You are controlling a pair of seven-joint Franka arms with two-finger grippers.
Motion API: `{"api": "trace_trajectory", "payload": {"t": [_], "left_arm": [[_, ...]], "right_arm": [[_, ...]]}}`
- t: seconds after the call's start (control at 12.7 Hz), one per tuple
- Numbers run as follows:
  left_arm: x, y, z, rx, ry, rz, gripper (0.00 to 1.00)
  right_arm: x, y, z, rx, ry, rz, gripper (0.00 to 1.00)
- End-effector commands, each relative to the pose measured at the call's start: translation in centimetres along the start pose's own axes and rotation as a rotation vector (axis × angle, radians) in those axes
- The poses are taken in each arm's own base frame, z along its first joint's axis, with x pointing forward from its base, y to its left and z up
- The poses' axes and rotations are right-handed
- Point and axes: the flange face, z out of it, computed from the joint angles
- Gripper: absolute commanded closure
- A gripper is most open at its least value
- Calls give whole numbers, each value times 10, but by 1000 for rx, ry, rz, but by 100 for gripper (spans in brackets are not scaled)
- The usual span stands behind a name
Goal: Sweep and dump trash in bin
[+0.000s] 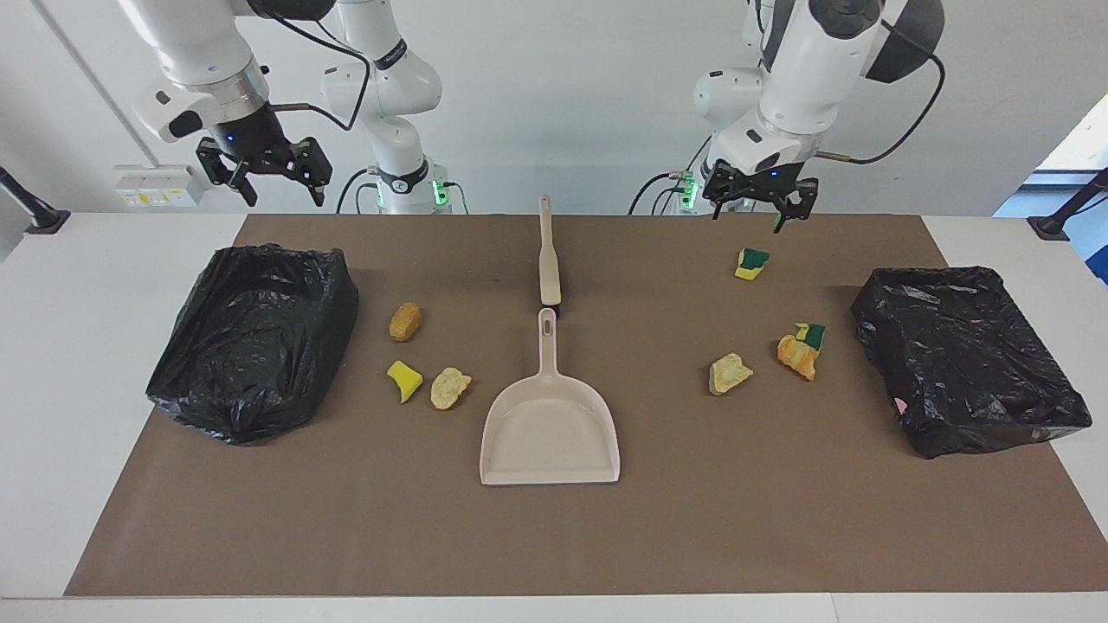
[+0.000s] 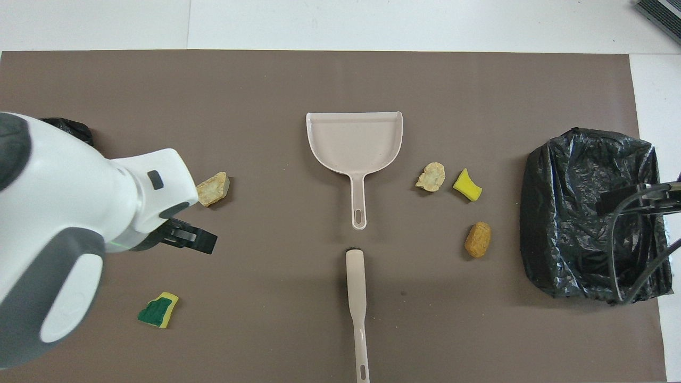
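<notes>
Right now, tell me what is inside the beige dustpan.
Nothing: the dustpan lies bare on the brown mat, and both views show its whole tray uncovered. All the foam scraps lie on the mat outside it; the nearest sits beside it, apart.

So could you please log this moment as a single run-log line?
stage: pre-sweep | left gripper: open, over the mat | right gripper: open, above the bin | dustpan: untouched | brush: untouched | scraps: on mat

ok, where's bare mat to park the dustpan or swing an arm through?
Bare: the wide mat strip from the beige plastic dustpan to the table edge farthest from the robots. Crowded: torn sponge scraps fill both gaps between dustpan and each black-bagged bin.
</notes>
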Motion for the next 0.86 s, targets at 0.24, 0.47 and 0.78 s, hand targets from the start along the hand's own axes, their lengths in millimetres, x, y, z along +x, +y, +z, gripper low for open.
{"api": "trace_trajectory", "payload": {"t": [0.24,0.47,0.78], "left_arm": [[-14,106,61,-24,38,-69,0],[-22,149,83,-20,59,-99,0],[-40,215,130,-26,48,-119,0]], "right_arm": [[51,9,23,-52,-4,-24,0],[102,-20,24,-52,42,-65,0],[150,-79,55,-61,50,-74,0]]}}
